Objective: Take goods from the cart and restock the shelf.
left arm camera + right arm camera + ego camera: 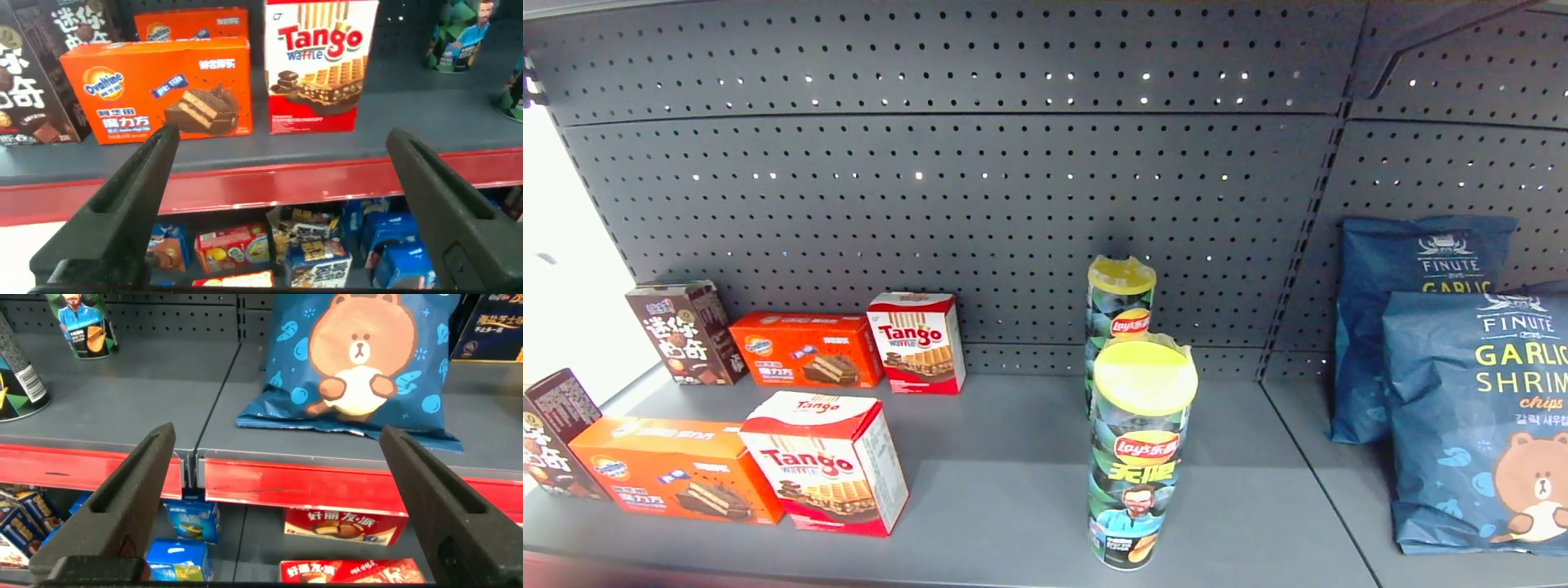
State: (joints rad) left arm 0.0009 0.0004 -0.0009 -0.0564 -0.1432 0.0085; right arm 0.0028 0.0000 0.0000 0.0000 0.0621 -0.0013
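On the grey shelf (pixel 1013 457) stand two chip cans (pixel 1141 453), one behind the other, with yellow lids. At the shelf's left are red-and-white wafer boxes (pixel 829 461), orange cake boxes (pixel 674 478) and brown boxes (pixel 686 331), each in two rows. Blue shrimp chip bags (pixel 1474 416) lean at the right. My left gripper (pixel 282 151) is open in front of the shelf edge, facing the orange box (pixel 155 90) and wafer box (pixel 320 65). My right gripper (pixel 278 449) is open, facing the blue bear bag (pixel 359 363), nothing between its fingers.
A red price strip (pixel 270 188) runs along the shelf front. Below it a lower shelf holds several small snack boxes (pixel 319 253) and red boxes (pixel 343 527). A divider (pixel 1307 457) separates the two shelf bays. Bare shelf floor lies between the wafer boxes and the cans.
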